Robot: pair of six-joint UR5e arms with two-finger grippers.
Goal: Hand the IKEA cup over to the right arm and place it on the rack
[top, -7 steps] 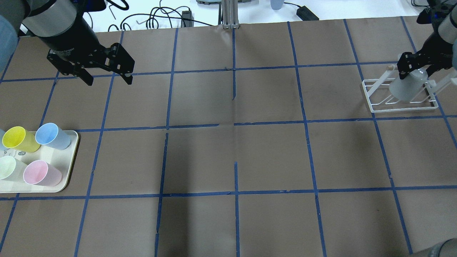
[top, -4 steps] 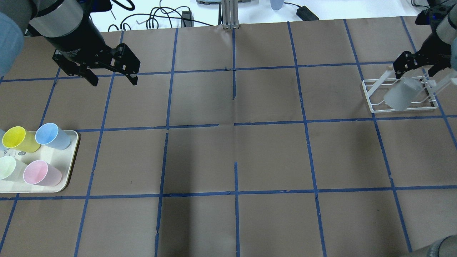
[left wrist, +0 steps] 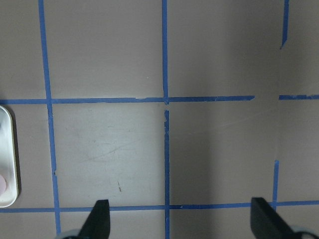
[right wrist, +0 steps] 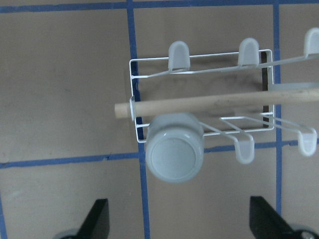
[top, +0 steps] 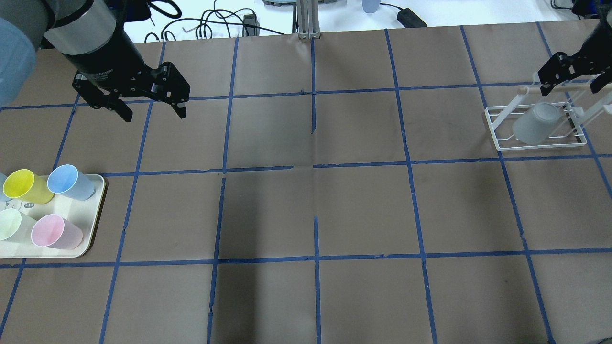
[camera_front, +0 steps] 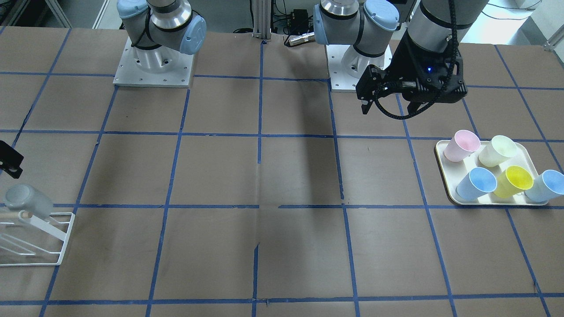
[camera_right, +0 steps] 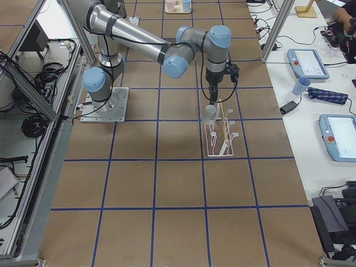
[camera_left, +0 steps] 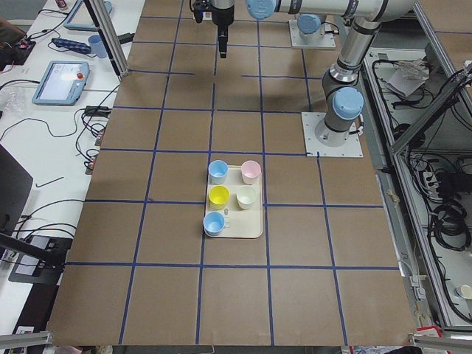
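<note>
The grey IKEA cup [top: 533,123] hangs upside down and tilted on a prong of the white wire rack [top: 499,143] at the far right. It also shows in the right wrist view [right wrist: 174,149] and the front view [camera_front: 26,200]. My right gripper [top: 571,80] is open and empty, above and behind the rack, apart from the cup. The rack's wooden-tipped peg [right wrist: 199,102] lies just above the cup. My left gripper [top: 154,114] is open and empty over the far left of the table, with only bare table between its fingers [left wrist: 99,221].
A cream tray [top: 95,215] at the left front holds a yellow cup [top: 26,186], two light-blue cups [top: 69,181], a pink cup [top: 55,231] and a pale green cup [top: 12,225]. Cables lie beyond the table's far edge.
My right gripper has let go of the grey cup and drawn back from it. The cup has settled lower onto the rack. My left gripper has shifted slightly to the right.
</note>
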